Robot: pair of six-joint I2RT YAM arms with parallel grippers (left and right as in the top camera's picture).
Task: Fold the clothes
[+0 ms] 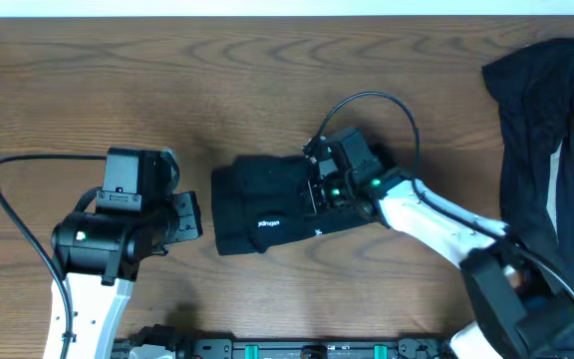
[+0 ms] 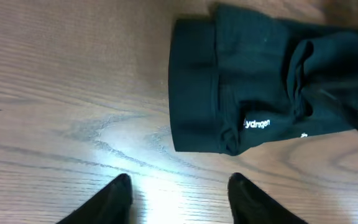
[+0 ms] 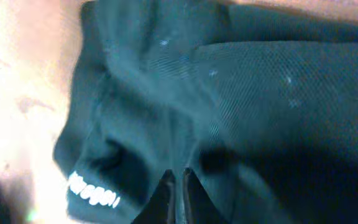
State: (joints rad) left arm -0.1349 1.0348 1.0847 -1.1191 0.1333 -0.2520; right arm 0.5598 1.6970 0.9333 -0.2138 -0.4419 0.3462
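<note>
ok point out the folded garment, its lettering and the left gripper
folded garment (image 1: 255, 194), overhead view, its top layer
lettering (image 2: 257, 123), left wrist view, mid-word
left gripper (image 2: 179, 190), left wrist view, between its fingertips

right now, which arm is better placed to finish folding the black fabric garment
Probably right: the right gripper is moving just above the folded black fabric garment, fingertips nearly together. The left gripper hangs open over the wooden table beside it.

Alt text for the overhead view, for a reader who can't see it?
A folded black garment with white lettering lies midway across a wooden table. The right gripper is just above its middle and right part; the left gripper sits just left of it, not touching. More black and white fabric is heaped at the right edge.
</note>
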